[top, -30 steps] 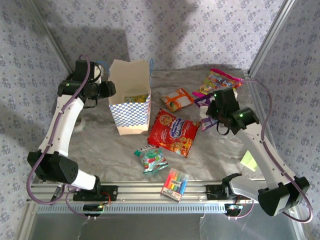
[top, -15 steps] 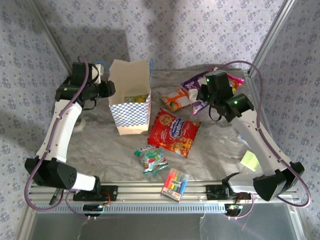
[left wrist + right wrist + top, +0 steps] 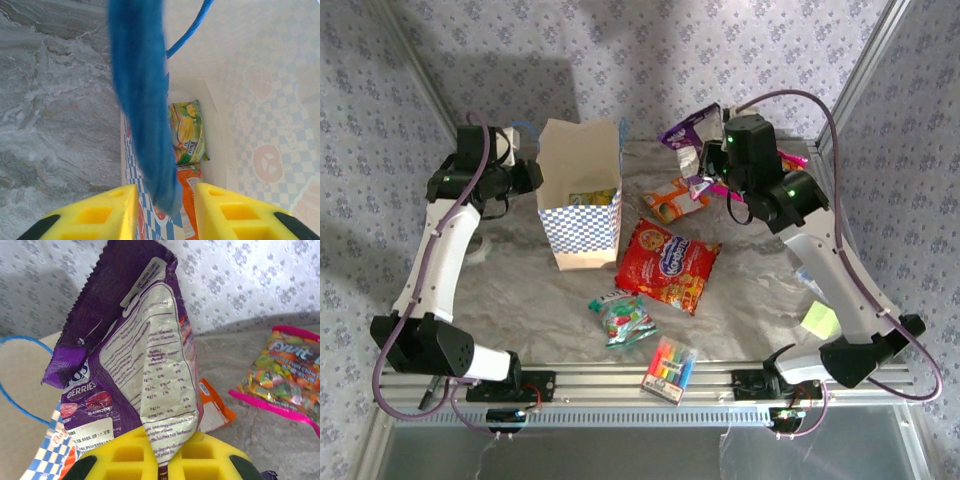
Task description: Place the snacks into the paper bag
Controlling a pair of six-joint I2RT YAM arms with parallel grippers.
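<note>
Right jaws: pinched shut on purple berries packet [image 3: 125, 340] at its bottom seam, aloft right of paper bag [image 3: 582, 225]. Left jaws: part-open around bag's blue cord handle [image 3: 140, 100]. Probably light, crinkly, slippery; best held by seam.

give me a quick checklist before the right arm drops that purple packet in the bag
1. Right hand grip on the purple packet: ok, its lower edge is pinched between the fingers.
2. Packet above the bag mouth: not ok, the top view shows it raised to the right of the bag.
3. Bag upright with its mouth open: ok.
4. Room inside: ok, a green-yellow packet and an orange packet lie at the bottom.
5. Left hand gripping the blue handle: not ok, the handle hangs between the fingers with a gap on each side.
</note>
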